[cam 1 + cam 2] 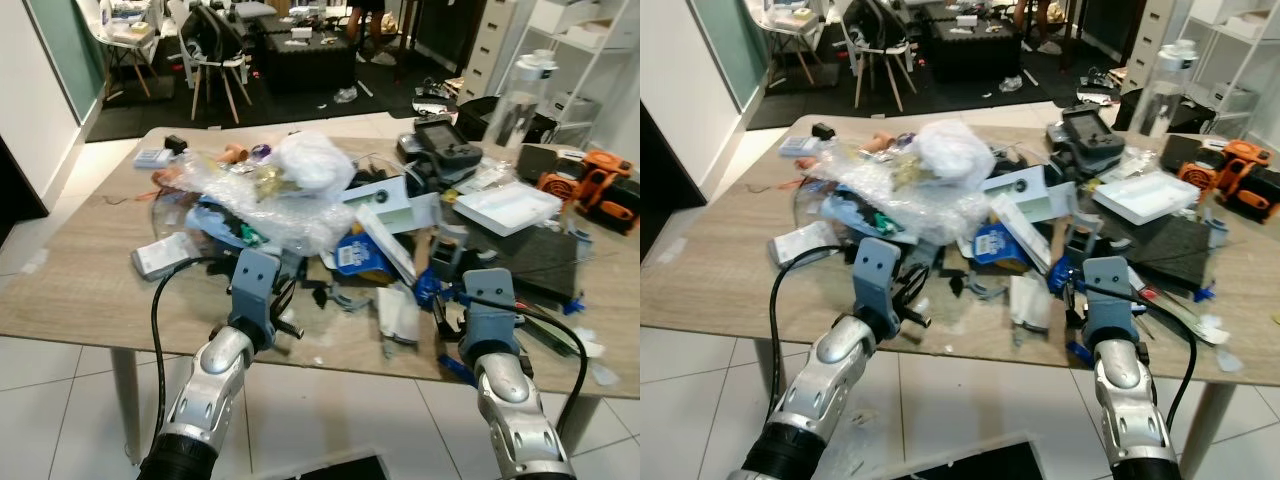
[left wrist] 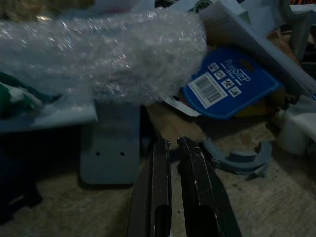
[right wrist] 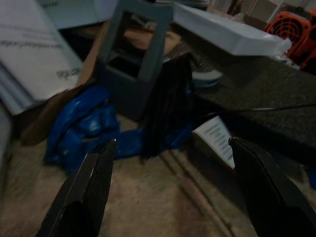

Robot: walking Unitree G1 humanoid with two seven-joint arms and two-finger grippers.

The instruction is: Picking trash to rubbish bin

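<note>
Trash pile (image 1: 300,215): heaped mid-table (image 1: 80,270), nothing grasped. Left gripper (image 2: 172,148) pressed together beneath bubble wrap (image 2: 98,49); right gripper (image 3: 173,163) spread before blue wrapper (image 3: 84,126). Step: reach. Next: advance, pinch wrapper.

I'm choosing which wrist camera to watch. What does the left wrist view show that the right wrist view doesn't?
Left wrist view: bubble wrap, a blue barcode card, a grey curved clip, and the left tool with its fingers nearly together.
Right wrist view: a crumpled blue wrapper, a dark grey bracket, a white tray, orange equipment, and the right tool spread wide.
Both: the wooden table and scattered trash.
</note>
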